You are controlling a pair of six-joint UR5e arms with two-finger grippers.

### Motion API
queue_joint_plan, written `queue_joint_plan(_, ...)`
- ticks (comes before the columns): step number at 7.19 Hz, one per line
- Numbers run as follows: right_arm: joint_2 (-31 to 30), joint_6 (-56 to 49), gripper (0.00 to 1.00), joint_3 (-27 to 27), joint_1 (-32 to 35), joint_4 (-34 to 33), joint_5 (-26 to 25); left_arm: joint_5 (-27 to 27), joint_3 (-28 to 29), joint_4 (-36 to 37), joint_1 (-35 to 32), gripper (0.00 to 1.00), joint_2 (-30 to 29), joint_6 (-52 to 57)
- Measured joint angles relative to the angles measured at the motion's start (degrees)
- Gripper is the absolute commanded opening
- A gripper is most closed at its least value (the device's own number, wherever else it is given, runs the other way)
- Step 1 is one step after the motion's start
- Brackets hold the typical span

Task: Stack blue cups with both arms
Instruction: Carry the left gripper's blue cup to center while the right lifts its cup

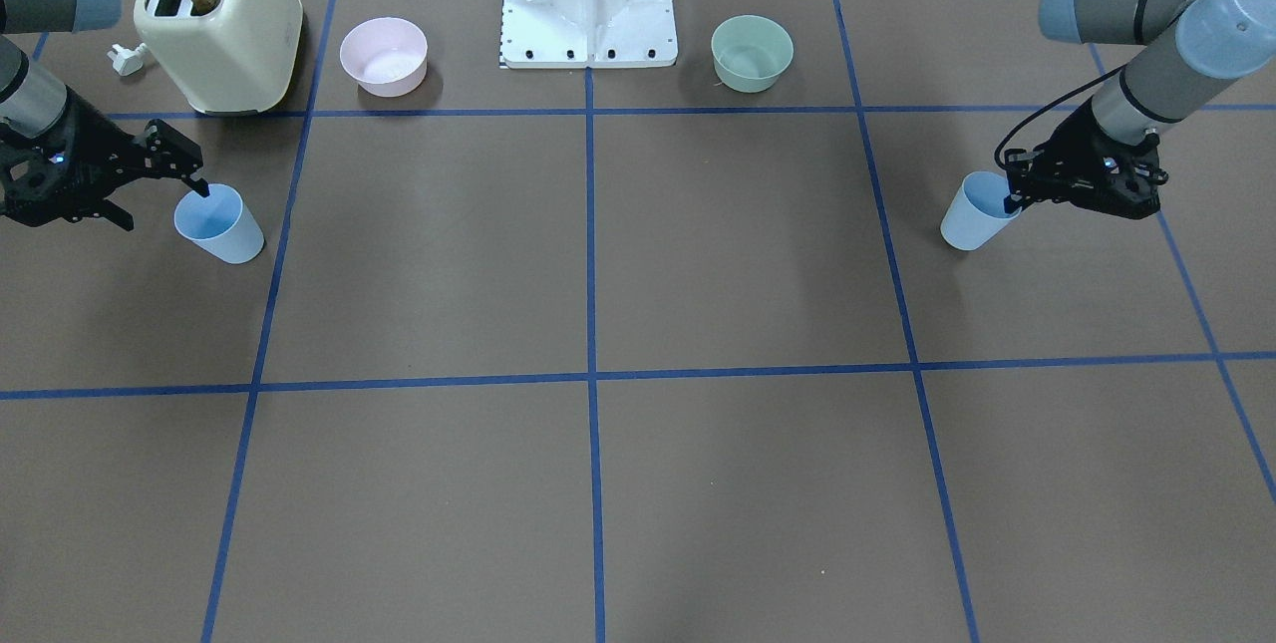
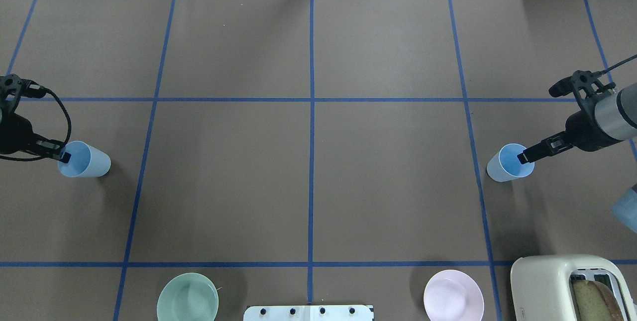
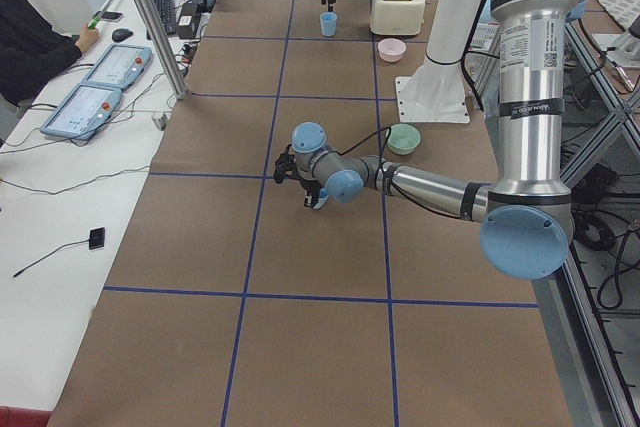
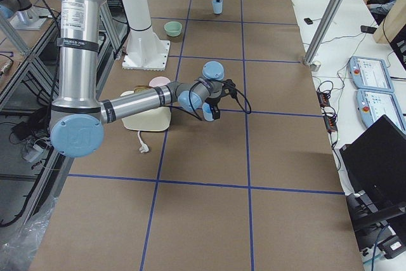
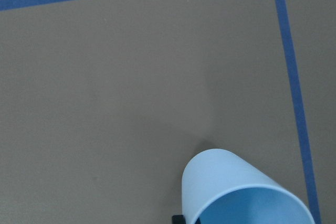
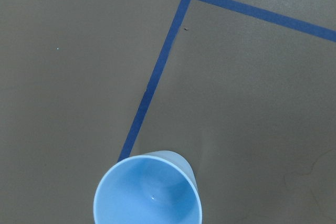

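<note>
Here, on the brown bench (image 2: 308, 176), well apart at opposite ends. Left tool (image 2: 63, 157): reaches one fingertip just inside the rim of the left blue cup (image 2: 97, 162), on the side away from the bench's middle; clenched on the wall. Right tool (image 2: 523, 157): dips one fingertip likewise inside the outer rim of the right blue cup (image 2: 500, 169), mouth up, just beside a blue tape line (image 2: 470, 132); wide open, not gripping. Nearer the white base stand (image 2: 308, 312): mint-green bowl (image 2: 187, 297) on the left, pink bowl (image 2: 453, 295) on the right, then a cream toaster (image 2: 557, 281) with a bread slice (image 2: 594, 301) in one slot.
</note>
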Motion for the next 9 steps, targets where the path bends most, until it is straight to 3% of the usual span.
queue_joint_plan(2,0.12,0.57,0.97,-0.21,-0.44,0.01,-0.32,-1.97,-3.37,4.31,-0.46,0.0,-0.91,-0.34)
queue_joint_plan(3,0.13,0.6,0.95,-0.45,-1.21,0.0,-1.44,-2.5,-5.97,9.77,-0.69,0.0,-3.07,-1.82)
queue_joint_plan(5,0.36,0.51,0.81,-0.81,-3.09,0.0,-4.13,-2.57,-8.41,17.86,-0.26,0.0,-10.64,-10.26)
queue_joint_plan(6,0.64,0.46,0.64,-1.04,-3.41,0.0,-4.57,-2.54,-8.67,19.74,1.12,0.0,-14.27,-15.35)
queue_joint_plan(7,0.78,0.35,0.42,-1.25,-3.53,0.0,-4.64,-2.05,-8.73,21.8,3.45,0.0,-17.87,-20.02)
queue_joint_plan(9,0.85,0.09,0.07,-1.58,-3.53,0.0,-4.27,3.28,-8.65,30.98,9.27,0.0,-27.5,-26.67)
